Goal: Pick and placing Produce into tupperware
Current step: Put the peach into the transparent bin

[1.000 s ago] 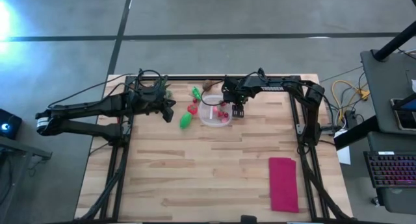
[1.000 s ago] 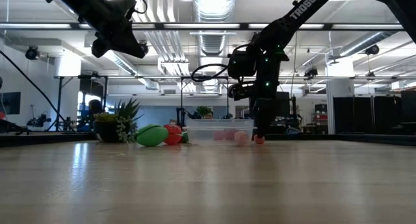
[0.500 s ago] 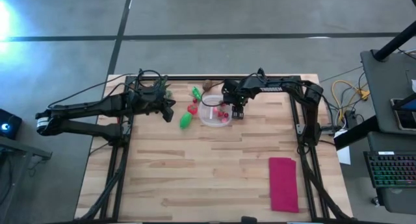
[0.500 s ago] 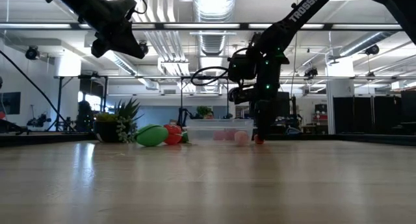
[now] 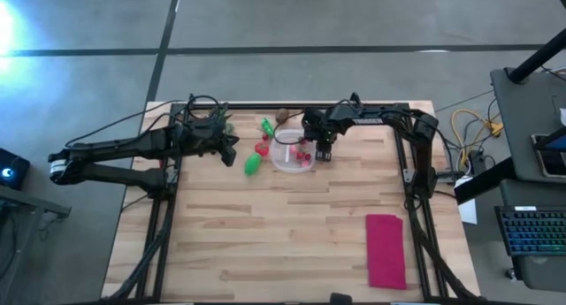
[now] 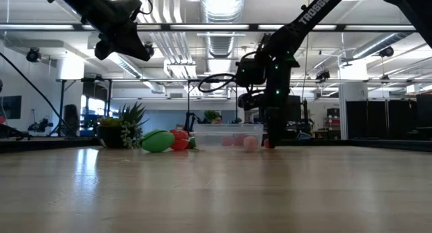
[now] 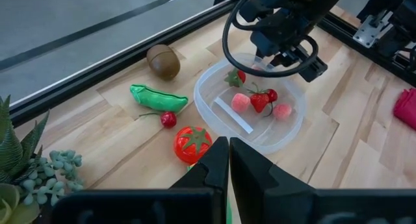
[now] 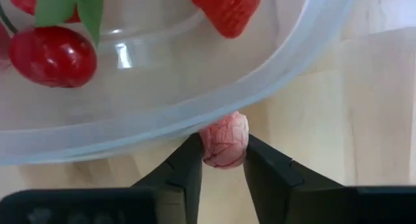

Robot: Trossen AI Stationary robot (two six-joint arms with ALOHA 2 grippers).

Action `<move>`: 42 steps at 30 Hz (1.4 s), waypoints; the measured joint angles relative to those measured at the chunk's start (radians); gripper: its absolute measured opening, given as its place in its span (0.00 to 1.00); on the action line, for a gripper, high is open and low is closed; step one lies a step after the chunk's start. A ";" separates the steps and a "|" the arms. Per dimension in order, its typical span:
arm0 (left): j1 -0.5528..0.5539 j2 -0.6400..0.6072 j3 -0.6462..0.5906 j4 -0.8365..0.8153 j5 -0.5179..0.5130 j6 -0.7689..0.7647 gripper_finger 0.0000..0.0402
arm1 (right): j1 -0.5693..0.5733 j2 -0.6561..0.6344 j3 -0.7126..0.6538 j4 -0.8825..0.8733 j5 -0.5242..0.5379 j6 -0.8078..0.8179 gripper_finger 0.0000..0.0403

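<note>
The clear tupperware (image 5: 292, 155) stands at the table's far middle and holds several small red pieces (image 7: 259, 100). To its left lie a brown piece (image 7: 162, 60), a green pod (image 7: 158, 99), a red tomato (image 7: 193, 144) and a green piece (image 5: 253, 164). My right gripper (image 8: 224, 165) is low at the tupperware's right side, shut on a small pink-red piece (image 8: 224, 141) that lies outside the rim (image 8: 279, 74). My left gripper (image 7: 229, 160) is shut and empty, raised above the table (image 6: 125, 40) left of the produce. My right gripper pinches the small pink-red piece by its two sides (image 8: 207, 149) between its two fingers. The fingers point down from above (image 6: 270, 135). The piece sits at table level, against the outside of the tupperware's rim.
A leafy potted plant (image 5: 225, 119) stands at the far left behind my left gripper. A flat magenta cloth (image 5: 386, 250) lies at the near right. The table's near half is bare wood (image 5: 265, 243).
My right gripper has edged a little toward the table's left, closer to the tupperware, staying low at the table.
</note>
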 joint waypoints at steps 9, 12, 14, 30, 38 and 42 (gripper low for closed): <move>0.000 0.000 0.000 0.001 0.000 0.001 0.00 | 0.000 -0.077 0.060 -0.126 0.008 0.018 0.20; 0.000 0.000 0.000 0.001 0.000 0.002 0.00 | 0.005 -0.122 0.084 -0.160 0.007 0.057 0.20; 0.000 0.000 0.000 0.001 0.000 0.002 0.00 | 0.014 -0.148 0.097 -0.166 -0.013 0.086 0.20; 0.000 0.000 0.000 0.005 0.000 0.007 0.00 | 0.106 0.026 0.236 -0.122 -0.019 0.214 0.23; 0.000 0.000 0.000 0.003 0.000 0.001 0.00 | 0.107 0.046 0.287 -0.142 0.007 0.235 0.39; 0.000 0.000 0.000 0.002 0.000 0.001 0.00 | 0.104 0.045 0.300 -0.193 0.028 0.239 0.51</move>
